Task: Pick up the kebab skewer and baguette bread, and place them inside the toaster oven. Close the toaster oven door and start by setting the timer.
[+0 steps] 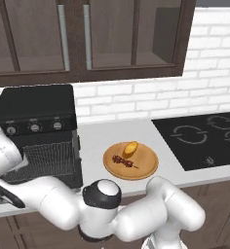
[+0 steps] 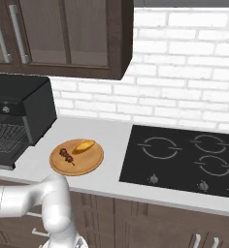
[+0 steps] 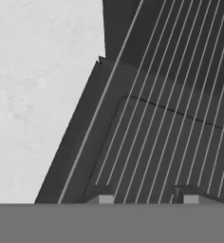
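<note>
Bare table (image 1: 95, 138) lies between the toaster oven (image 1: 36, 109) at left of the left base view and the round plate (image 1: 130, 160) at centre. The oven mouth stands open; its wire rack (image 3: 171, 118) fills the right of the hand view, light table surface at left. The cooktop (image 2: 184, 157) lies flat at right, apart from the plate.

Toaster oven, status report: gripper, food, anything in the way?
Gripper over the wire rack, jaws apart, nothing held. Kebab skewer and baguette bread on the wooden plate. Toaster oven open, path clear.
</note>
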